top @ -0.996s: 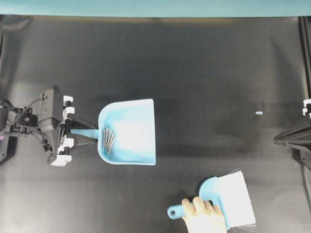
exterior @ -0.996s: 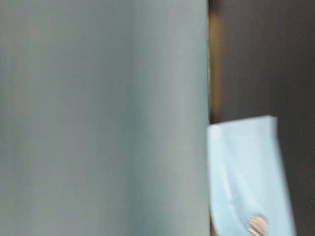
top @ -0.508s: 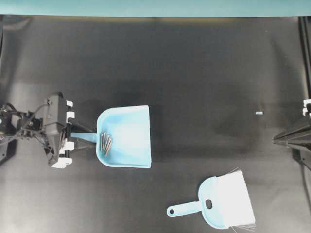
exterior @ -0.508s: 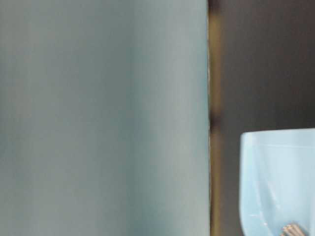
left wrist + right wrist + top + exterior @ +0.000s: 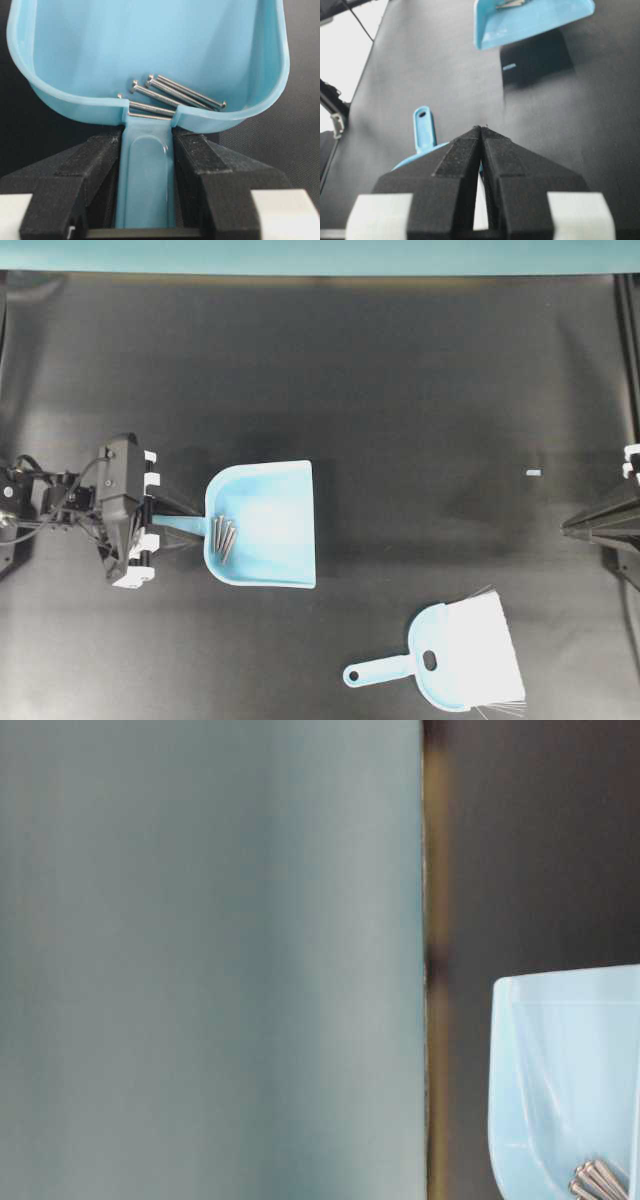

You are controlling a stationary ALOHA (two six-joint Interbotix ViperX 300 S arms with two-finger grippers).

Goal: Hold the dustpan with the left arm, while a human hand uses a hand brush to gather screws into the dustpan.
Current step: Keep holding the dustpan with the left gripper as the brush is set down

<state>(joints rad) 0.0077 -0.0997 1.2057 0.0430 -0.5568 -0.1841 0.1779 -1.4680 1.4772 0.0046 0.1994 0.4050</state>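
Note:
The light blue dustpan is held above the black table left of centre, its mouth facing right. Several silvery screws lie inside it against the back wall near the handle. My left gripper is shut on the dustpan's narrow handle. In the left wrist view both black fingers press the handle's sides just behind the dustpan, with the screws above. The hand brush lies alone at the lower right. The human hand is out of view. My right gripper is shut and empty at the right edge.
A small pale blue scrap lies on the table toward the right. A teal wall fills the left of the table-level view, with the dustpan beside it. The right wrist view shows my right gripper with the brush handle to its left.
The human hand has let go of the hand brush and left the view; the brush now lies on the table. The dustpan and left gripper shifted slightly.

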